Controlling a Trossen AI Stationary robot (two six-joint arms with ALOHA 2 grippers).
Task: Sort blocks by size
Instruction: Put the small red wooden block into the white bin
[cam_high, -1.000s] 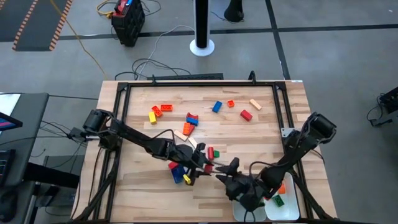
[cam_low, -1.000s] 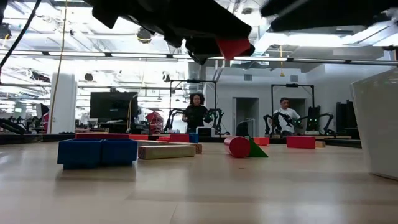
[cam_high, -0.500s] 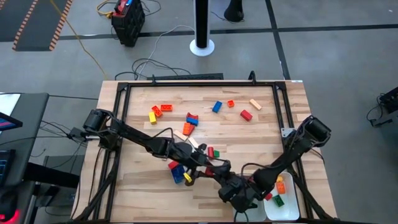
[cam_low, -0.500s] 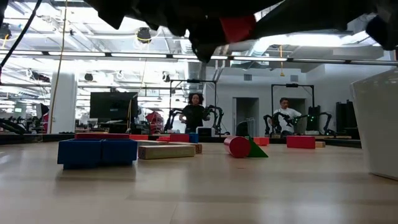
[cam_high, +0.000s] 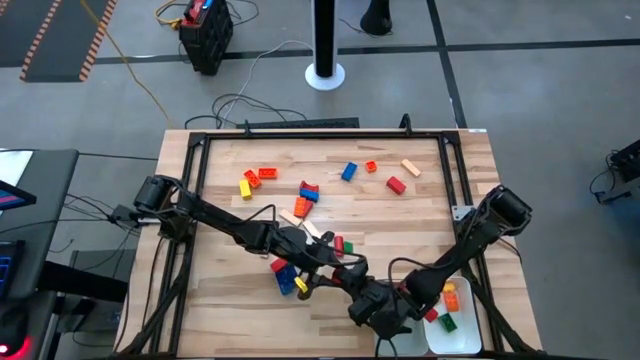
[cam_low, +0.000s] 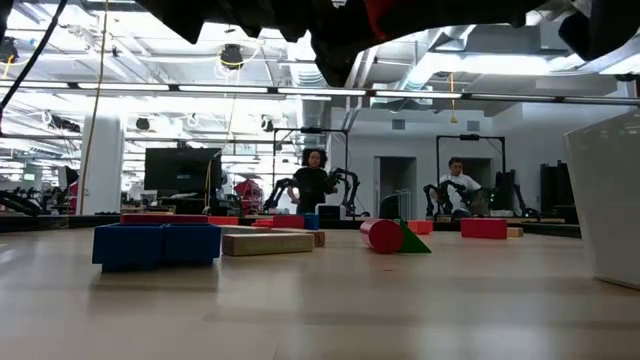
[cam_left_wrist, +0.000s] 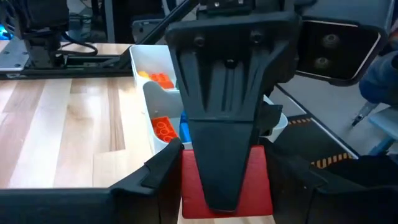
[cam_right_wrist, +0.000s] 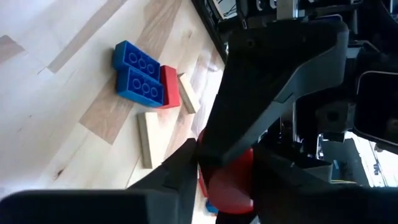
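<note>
While both grippers meet above the table's near-centre, the left gripper (cam_high: 338, 268) pinches a red plastic toy brick (cam_left_wrist: 226, 186) w/ the right gripper (cam_high: 362, 296) closing around it too. Other blocks lie scattered on the wooden table (cam_high: 440, 215) — a few in the white rectangular trays (cam_high: 462, 335).

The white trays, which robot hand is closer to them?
The right gripper is closer: it sits just beside the white trays at the table's front right. The left gripper, holding the red block, meets it slightly farther toward mid-table.
</note>
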